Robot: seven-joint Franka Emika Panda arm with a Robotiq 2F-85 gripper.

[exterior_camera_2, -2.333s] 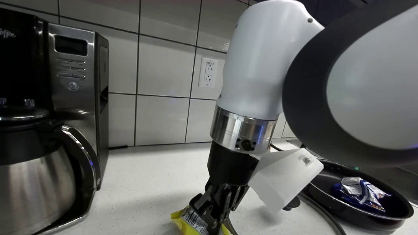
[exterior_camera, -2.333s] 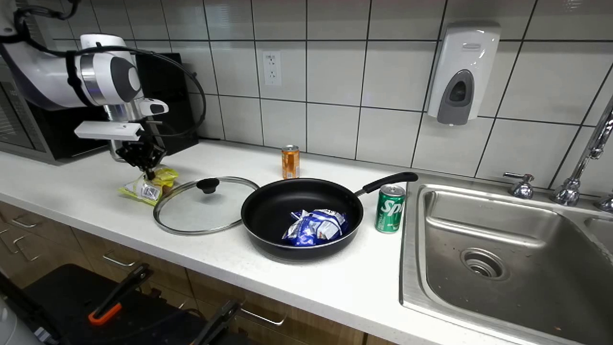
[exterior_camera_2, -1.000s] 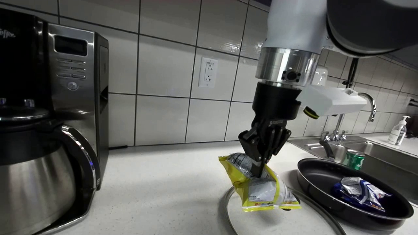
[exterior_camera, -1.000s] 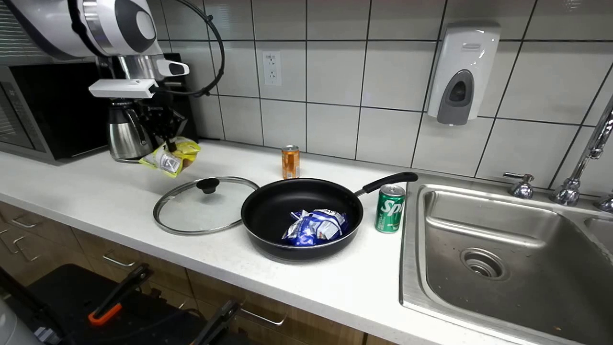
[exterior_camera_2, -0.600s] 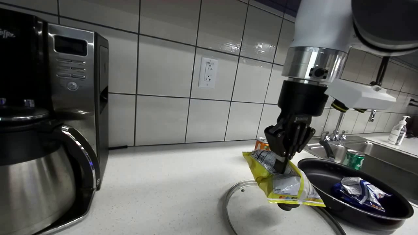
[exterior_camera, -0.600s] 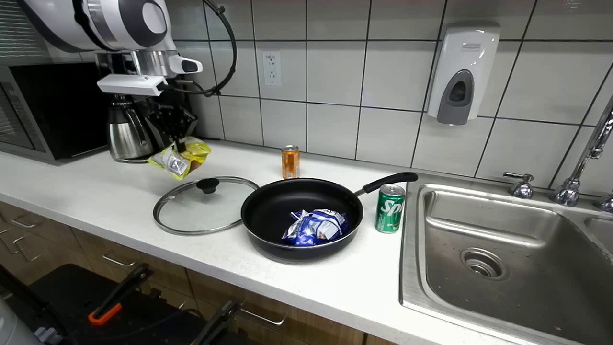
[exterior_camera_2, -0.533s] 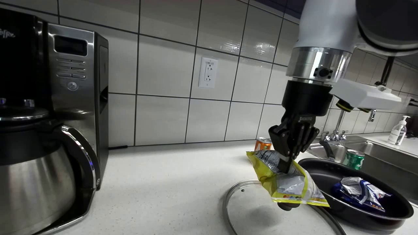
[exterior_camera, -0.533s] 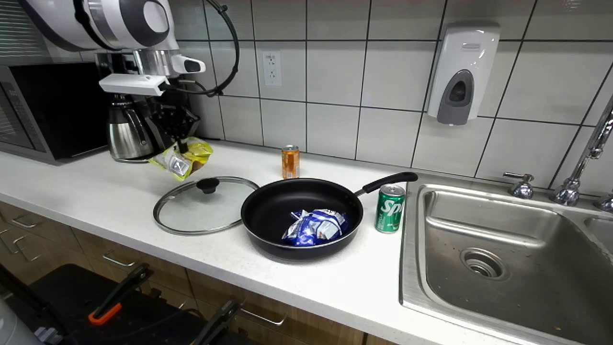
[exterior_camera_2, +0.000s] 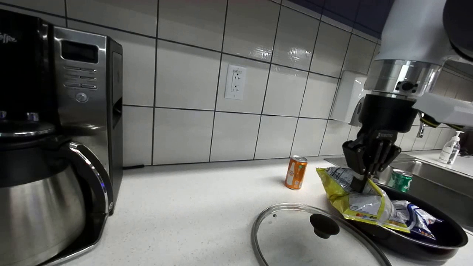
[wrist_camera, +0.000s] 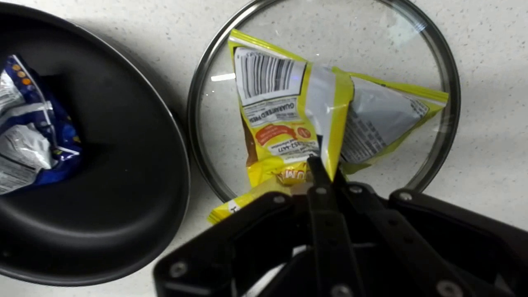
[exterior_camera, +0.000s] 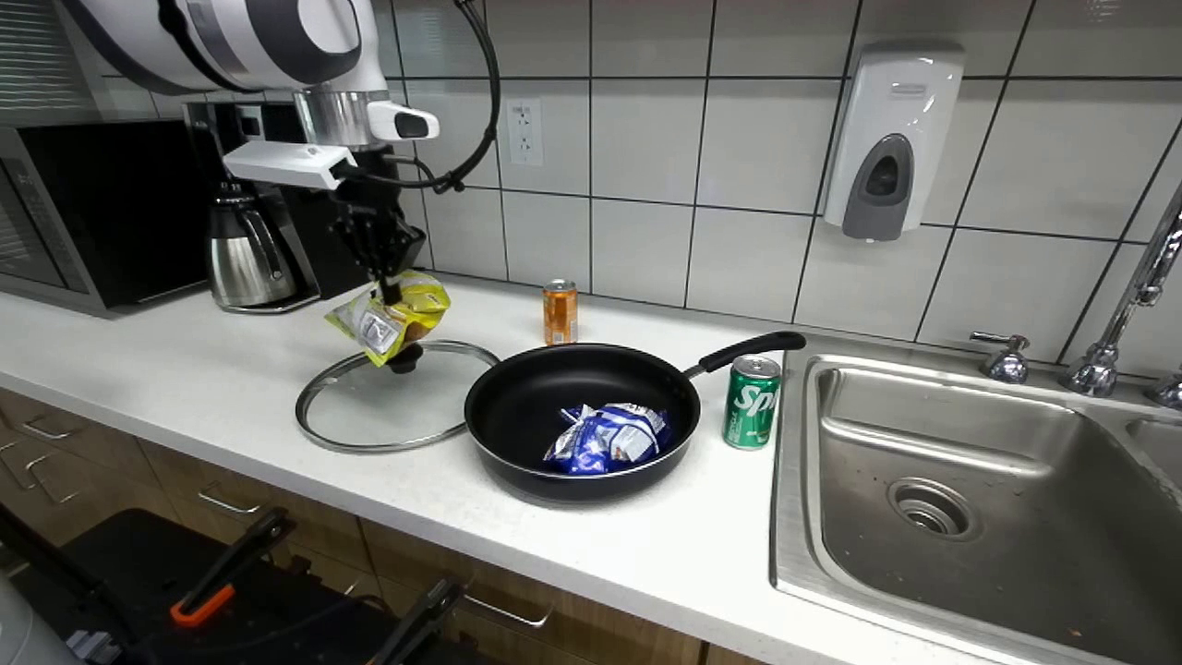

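While gripper [exterior_camera_2: 359,184] pinches yellow bag [wrist_camera: 284,105] above lid [exterior_camera: 392,411], btwn front & back edges of counter [exterior_camera: 212,369], slippage poss. if jerked (narrow hold).

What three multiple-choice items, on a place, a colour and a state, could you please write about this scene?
1. Where is the blue packet? A. on the lid; B. in the pan; C. in the microwave
2. What colour is the can beside the sink? A. green; B. purple; C. red
3. How does the gripper stand? A. wide open; B. shut, empty; C. shut on the yellow packet

1B, both exterior views show it inside; 2A, green in both exterior views; 3C, pinching a fold in the wrist view.
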